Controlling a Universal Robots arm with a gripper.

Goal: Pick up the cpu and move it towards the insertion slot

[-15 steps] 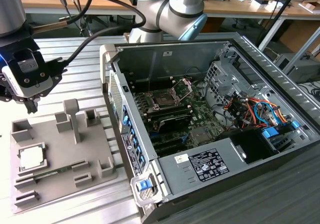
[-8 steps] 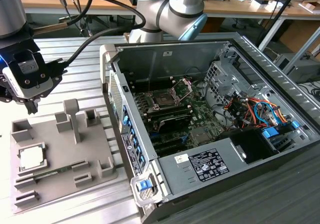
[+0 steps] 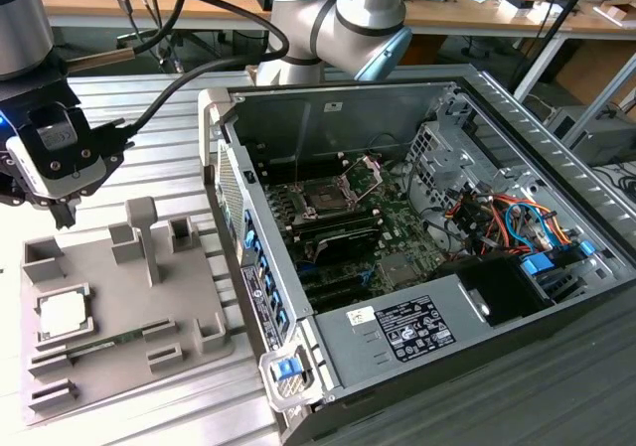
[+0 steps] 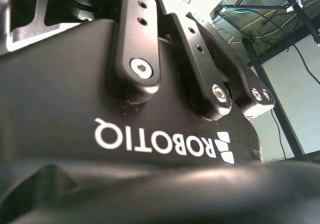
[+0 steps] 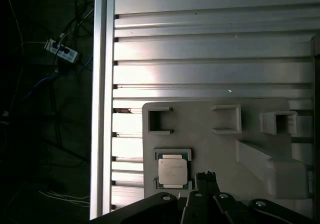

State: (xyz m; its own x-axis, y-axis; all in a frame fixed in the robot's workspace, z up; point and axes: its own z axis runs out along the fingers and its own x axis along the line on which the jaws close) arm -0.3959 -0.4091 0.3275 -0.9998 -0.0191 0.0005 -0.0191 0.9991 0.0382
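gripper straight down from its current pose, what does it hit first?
Probably the grey fixture tray, close beside the cpu rather than squarely on it. The gripper hangs above that end of the tray, but depth is unclear.

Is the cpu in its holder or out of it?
In: the cpu lies flat inside its framed recess on the gray fixture; the end effector hangs above it.

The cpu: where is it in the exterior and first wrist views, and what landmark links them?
Exterior view: cpu in a recess, at the exterior view's left.
First wrist view: cpu in that same recess.
Shared landmark: grey fixture plate holding it.
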